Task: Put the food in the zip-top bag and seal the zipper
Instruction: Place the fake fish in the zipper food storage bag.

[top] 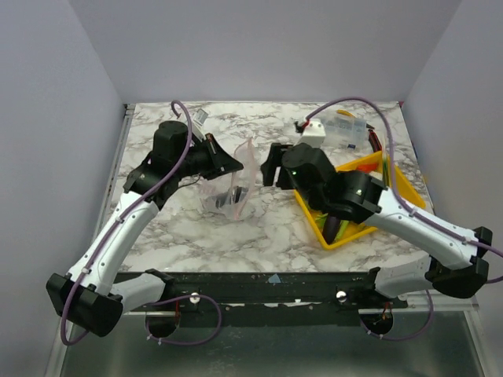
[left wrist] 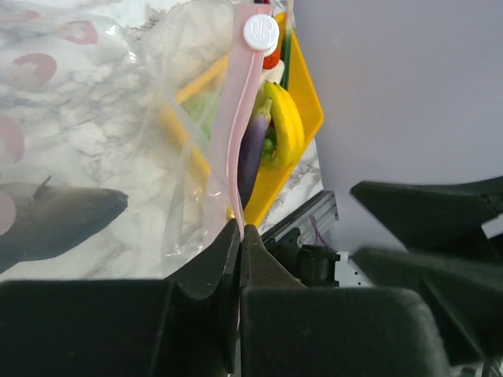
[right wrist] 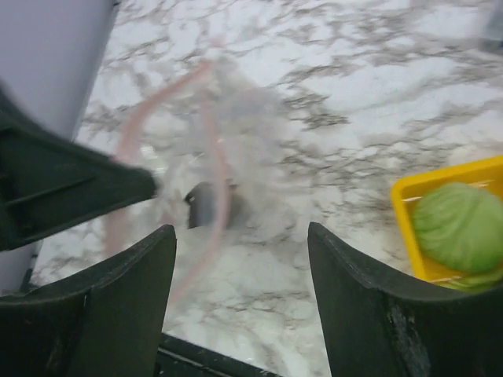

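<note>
The clear zip-top bag (top: 224,188) hangs open over the marble, mouth up. My left gripper (top: 233,163) is shut on its pink zipper strip (left wrist: 234,126), near the white slider (left wrist: 261,31). In the left wrist view the jaws (left wrist: 240,229) pinch the strip flat. My right gripper (top: 271,169) is open and empty beside the bag's mouth, and its wrist view (right wrist: 240,251) looks down at the bag (right wrist: 244,126). A small dark thing (right wrist: 206,206) shows in the bag, too blurred to name. The bananas (left wrist: 288,122), eggplant (left wrist: 253,153) and round green food (right wrist: 460,228) lie in the yellow tray (top: 402,182).
A rigid clear compartment box (top: 351,130) stands at the back right. The yellow tray sits under my right arm. The table's front edge is a black rail (top: 259,281).
</note>
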`<action>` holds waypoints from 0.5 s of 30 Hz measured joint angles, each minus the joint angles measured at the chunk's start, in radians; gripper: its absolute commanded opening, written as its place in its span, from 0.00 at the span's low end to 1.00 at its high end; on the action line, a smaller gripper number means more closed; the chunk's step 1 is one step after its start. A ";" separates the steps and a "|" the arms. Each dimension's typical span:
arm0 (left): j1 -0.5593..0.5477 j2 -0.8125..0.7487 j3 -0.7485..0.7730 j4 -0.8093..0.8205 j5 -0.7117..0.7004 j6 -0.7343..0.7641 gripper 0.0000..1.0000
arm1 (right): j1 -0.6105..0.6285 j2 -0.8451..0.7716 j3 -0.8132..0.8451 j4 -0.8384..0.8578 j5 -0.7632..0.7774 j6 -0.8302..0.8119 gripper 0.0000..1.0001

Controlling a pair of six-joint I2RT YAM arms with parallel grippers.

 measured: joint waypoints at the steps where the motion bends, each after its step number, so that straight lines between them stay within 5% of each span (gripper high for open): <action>1: 0.002 -0.001 0.031 -0.042 -0.016 0.013 0.00 | -0.019 -0.027 -0.010 -0.021 -0.003 0.000 0.70; 9: 0.011 -0.066 0.281 -0.253 -0.171 0.122 0.00 | -0.525 -0.223 -0.285 -0.080 -0.091 -0.014 0.71; 15: 0.011 -0.015 0.346 -0.338 -0.226 0.223 0.00 | -0.708 -0.164 -0.501 -0.051 -0.203 -0.018 0.67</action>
